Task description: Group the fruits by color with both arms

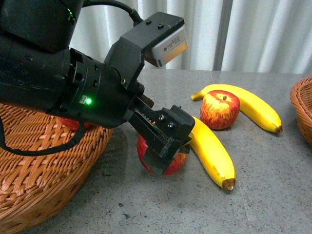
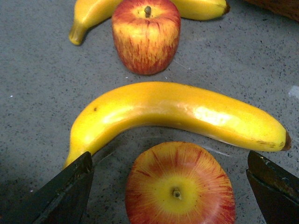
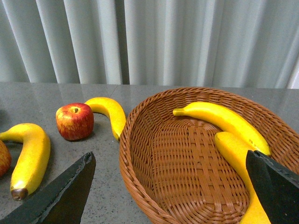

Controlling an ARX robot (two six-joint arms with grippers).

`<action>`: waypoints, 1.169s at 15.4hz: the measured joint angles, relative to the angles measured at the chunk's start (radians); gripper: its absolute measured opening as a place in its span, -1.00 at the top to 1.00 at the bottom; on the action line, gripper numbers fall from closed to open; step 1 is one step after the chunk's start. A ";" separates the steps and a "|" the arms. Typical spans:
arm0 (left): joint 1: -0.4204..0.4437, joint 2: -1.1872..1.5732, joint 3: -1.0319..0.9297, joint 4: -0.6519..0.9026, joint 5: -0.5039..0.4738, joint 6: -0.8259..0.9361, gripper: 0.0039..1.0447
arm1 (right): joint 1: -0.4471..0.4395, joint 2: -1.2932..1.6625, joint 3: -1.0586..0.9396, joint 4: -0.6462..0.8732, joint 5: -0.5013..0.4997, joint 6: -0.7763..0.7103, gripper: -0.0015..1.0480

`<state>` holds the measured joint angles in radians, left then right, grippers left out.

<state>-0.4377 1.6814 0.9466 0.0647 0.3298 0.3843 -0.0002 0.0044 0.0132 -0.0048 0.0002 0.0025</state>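
In the lower middle of the front view, the left gripper point(image 1: 165, 146) hangs over the near apple point(image 1: 168, 165). The apple sits on the grey table point(image 1: 273, 195), just right of the left basket point(image 1: 44, 175). The left wrist view shows the gripper's fingers point(image 2: 65, 193) spread wide, one on each side of that apple with bare table between, so nothing is grasped yet. I cannot tell how high the tips stand, since from the front the gripper body hides most of the apple.

The near banana point(image 1: 212, 151) lies just beside the apple, possibly touching it, and its stem end looks close to one fingertip. That is the likely trouble: that finger could catch or shove the banana as it closes. A squeeze off the apple's middle could also send the round fruit rolling.

The far apple point(image 1: 220, 108) and far banana point(image 1: 253, 108) rest together at centre right. The right gripper point(image 3: 170, 156), also spread and empty, hovers over the right basket point(image 3: 140, 154), which holds two bananas point(image 3: 224, 119).
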 joint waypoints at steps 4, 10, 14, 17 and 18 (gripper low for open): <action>-0.011 0.050 0.019 -0.050 -0.028 0.066 -0.88 | 0.000 0.000 0.000 0.000 0.000 0.000 -0.87; -0.053 0.066 0.027 -0.048 -0.037 0.093 -0.28 | 0.000 0.000 0.000 0.000 0.000 0.000 -0.87; -0.066 -0.064 -0.005 0.081 -0.128 0.037 -0.22 | 0.000 0.000 0.000 0.000 0.000 0.000 -0.87; -0.050 -0.255 -0.080 0.194 -0.307 -0.095 -0.22 | 0.000 0.000 0.000 0.000 0.000 0.000 -0.87; -0.027 -0.301 -0.110 0.200 -0.388 -0.138 -0.22 | 0.000 0.000 0.000 0.000 0.000 0.000 -0.87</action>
<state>-0.4644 1.3800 0.8368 0.2649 -0.0586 0.2459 -0.0002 0.0048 0.0132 -0.0048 0.0002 0.0025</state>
